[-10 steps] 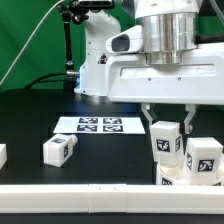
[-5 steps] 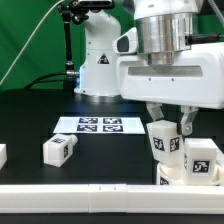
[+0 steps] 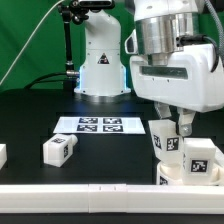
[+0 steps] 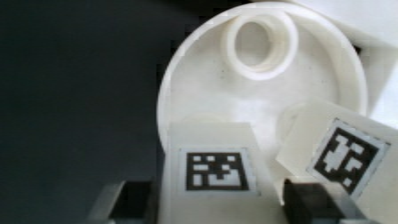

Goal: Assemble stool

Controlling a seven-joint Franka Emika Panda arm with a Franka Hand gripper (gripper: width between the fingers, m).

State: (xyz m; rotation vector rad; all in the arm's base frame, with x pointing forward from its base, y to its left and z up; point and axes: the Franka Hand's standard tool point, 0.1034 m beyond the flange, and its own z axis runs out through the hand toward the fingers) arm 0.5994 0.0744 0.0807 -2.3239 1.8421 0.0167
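Wrist view: the gripper [image 4: 217,198] straddles an upright leg [image 4: 217,165] standing on the seat [image 4: 196,90]; we cannot tell whether its fingers [image 4: 130,200] press it or stand just clear. We judge the straddle suits twisting that leg home. A second leg [image 4: 347,150] stands just beside it. Beyond, a hole [image 4: 258,45] in the seat is unfilled. Exterior view: a loose leg [image 3: 60,150] lies on the table [image 3: 30,120], well apart; marker board [image 3: 98,125] farther back. No containers.
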